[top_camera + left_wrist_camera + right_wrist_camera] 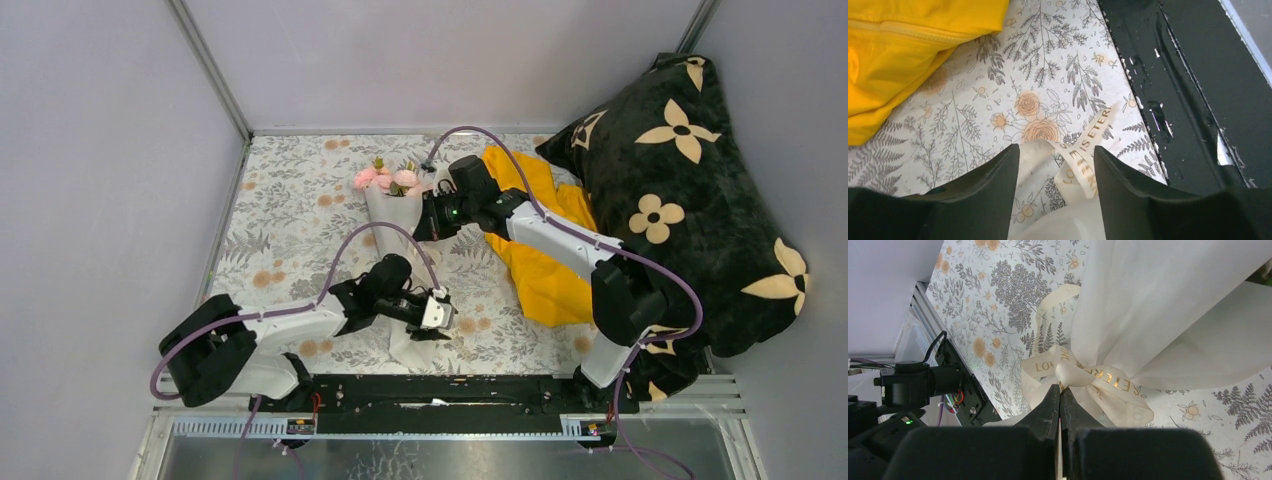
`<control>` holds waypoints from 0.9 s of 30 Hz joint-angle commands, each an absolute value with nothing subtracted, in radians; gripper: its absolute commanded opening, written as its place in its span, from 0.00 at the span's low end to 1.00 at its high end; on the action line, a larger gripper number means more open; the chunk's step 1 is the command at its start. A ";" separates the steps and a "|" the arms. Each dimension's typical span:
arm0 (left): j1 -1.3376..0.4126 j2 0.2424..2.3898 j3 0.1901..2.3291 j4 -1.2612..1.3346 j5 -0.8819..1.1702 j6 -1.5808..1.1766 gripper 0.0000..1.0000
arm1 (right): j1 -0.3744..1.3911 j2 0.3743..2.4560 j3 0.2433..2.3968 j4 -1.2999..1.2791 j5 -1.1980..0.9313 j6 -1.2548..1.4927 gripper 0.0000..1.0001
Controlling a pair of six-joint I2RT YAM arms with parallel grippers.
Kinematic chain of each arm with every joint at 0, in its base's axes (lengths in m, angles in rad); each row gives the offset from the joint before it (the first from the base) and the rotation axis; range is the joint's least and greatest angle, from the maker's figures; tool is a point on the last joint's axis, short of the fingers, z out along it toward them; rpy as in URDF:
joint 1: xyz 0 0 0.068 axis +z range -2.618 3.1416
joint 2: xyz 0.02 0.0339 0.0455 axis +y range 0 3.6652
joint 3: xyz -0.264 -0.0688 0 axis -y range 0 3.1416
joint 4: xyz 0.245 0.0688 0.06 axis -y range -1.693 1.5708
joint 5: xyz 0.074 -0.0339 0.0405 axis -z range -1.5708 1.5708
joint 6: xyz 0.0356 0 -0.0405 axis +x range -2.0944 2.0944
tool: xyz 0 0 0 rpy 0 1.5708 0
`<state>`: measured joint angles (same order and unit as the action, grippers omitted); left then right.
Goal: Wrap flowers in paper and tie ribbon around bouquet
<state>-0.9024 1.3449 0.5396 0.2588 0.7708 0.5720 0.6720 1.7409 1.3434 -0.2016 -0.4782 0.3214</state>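
The bouquet (392, 225) lies on the floral cloth, pink flowers (385, 180) at its far end and white paper (1158, 300) flaring toward the near edge. A cream ribbon (1108, 376) with gold lettering is tied in a bow at the paper's waist. My right gripper (1060, 386) is shut, its tips pinching the ribbon at the bow's knot. My left gripper (1056, 148) stands open over the paper's flared end. A loose ribbon tail (1083, 155) lies between its fingers, touching neither clearly.
A yellow garment (540, 260) lies crumpled right of the bouquet, and a big black pillow (690, 190) with cream flower shapes fills the right side. The black base rail (450, 390) runs along the near edge. Grey walls close the left and back.
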 commanded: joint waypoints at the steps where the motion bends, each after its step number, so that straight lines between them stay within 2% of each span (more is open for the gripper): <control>1: -0.903 1.257 0.594 0.045 0.678 0.805 0.68 | 0.667 1.667 1.328 -0.182 -0.462 0.321 0.00; 4: -0.894 1.221 0.673 -0.235 0.624 0.895 0.74 | 0.666 1.661 1.325 -0.172 -0.459 0.328 0.00; 8: -0.839 1.186 0.774 -0.446 0.575 0.935 0.75 | 0.668 1.656 1.323 -0.165 -0.454 0.333 0.00; 10: -0.764 1.160 0.821 -0.512 0.672 0.921 0.74 | 0.667 1.653 1.315 -0.154 -0.453 0.342 0.00; 13: -0.544 1.110 0.877 -0.547 1.004 0.843 0.60 | 0.668 1.649 1.299 -0.116 -0.467 0.360 0.00; 15: -0.445 1.077 0.864 -0.409 1.154 0.643 0.52 | 0.669 1.653 1.295 -0.100 -0.485 0.366 0.00; 18: -0.385 1.080 0.784 -0.069 1.041 0.202 0.50 | 0.670 1.654 1.291 -0.093 -0.486 0.370 0.00; 22: -0.292 1.133 0.664 0.193 0.986 0.003 0.68 | 0.670 1.626 1.256 -0.052 -0.482 0.390 0.00; 27: -0.278 1.214 0.612 0.386 0.946 -0.043 0.80 | 0.669 1.608 1.239 -0.032 -0.510 0.394 0.00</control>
